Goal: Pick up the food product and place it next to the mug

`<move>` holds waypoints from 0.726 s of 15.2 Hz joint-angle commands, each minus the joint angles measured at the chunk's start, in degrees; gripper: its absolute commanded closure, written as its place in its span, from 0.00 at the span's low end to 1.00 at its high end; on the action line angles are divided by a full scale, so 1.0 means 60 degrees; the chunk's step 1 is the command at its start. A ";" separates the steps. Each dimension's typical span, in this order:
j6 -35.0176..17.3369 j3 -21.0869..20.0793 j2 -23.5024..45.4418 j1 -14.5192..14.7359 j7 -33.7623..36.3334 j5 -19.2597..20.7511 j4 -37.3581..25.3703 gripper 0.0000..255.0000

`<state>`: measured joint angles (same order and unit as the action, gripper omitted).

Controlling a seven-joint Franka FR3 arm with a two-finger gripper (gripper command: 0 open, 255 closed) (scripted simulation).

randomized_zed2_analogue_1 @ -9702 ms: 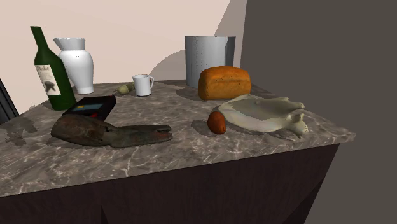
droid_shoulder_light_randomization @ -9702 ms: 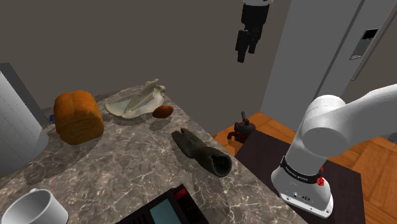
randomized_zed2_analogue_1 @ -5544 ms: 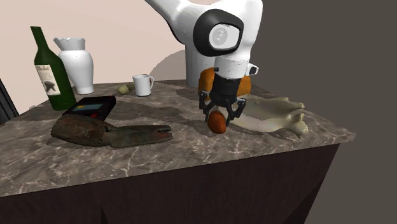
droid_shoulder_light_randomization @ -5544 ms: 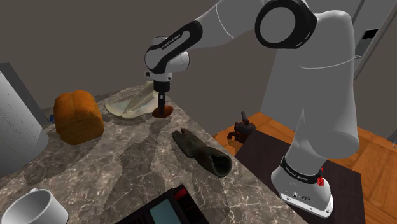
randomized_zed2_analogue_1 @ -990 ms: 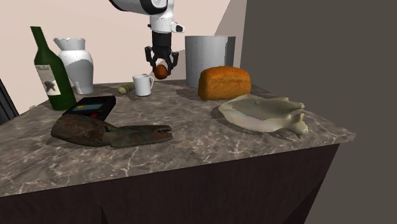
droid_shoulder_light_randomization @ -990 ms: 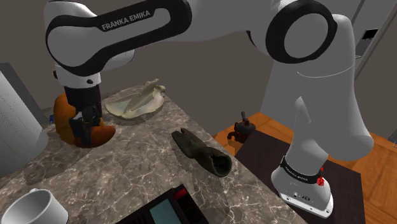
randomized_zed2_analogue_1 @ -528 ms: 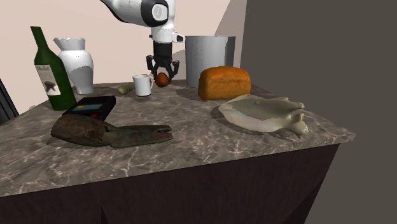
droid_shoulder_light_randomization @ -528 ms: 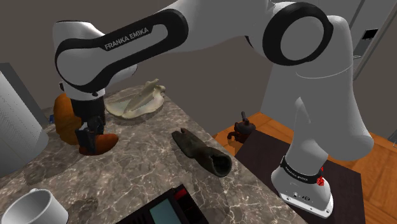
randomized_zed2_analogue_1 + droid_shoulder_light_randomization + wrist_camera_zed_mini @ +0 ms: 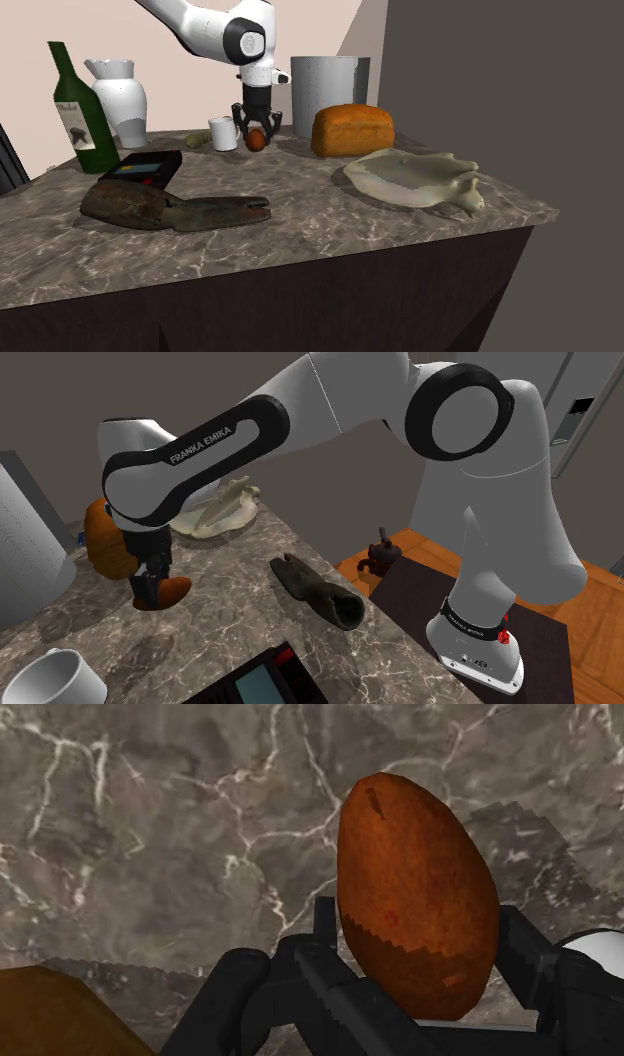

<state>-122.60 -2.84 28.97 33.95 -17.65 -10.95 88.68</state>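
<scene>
Reddish-brown oval food product (image 9: 257, 142) pinched in the black gripper (image 9: 257, 138), low beside the white mug (image 9: 224, 133).

On the marble counter (image 9: 300, 235), the mug stands upright with its mouth up; in the shoulder view its inside (image 9: 48, 682) is plain white. A white pitcher (image 9: 118, 100), a green bottle (image 9: 78, 110) and a grey canister (image 9: 325, 95) stand along the back; I cannot see into them. A pale shallow dish (image 9: 415, 178) lies near the counter's corner. The white arm (image 9: 330, 412) rises from the stand (image 9: 480, 642), arches over the counter and drops its forearm, gripper pointing down. The fingers (image 9: 330, 984) clasp the food product (image 9: 415, 904) at both sides, between the mug and the orange loaf (image 9: 352, 129). Whether it touches the marble I cannot tell.
</scene>
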 commanded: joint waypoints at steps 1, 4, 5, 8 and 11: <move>-0.0205 -0.0006 0.0072 0.0001 -0.0040 -0.0018 0.0130 1.00; -0.0566 -0.0018 0.0264 0.0001 -0.0112 -0.0050 0.0304 1.00; -0.0566 -0.0017 0.0262 0.0001 -0.0112 -0.0050 0.0307 1.00; -0.0566 -0.0018 0.0264 0.0001 -0.0112 -0.0050 0.0305 1.00; -0.0566 -0.0018 0.0264 0.0001 -0.0112 -0.0050 0.0304 1.00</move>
<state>-125.98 -2.94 30.56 33.95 -18.32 -11.25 90.49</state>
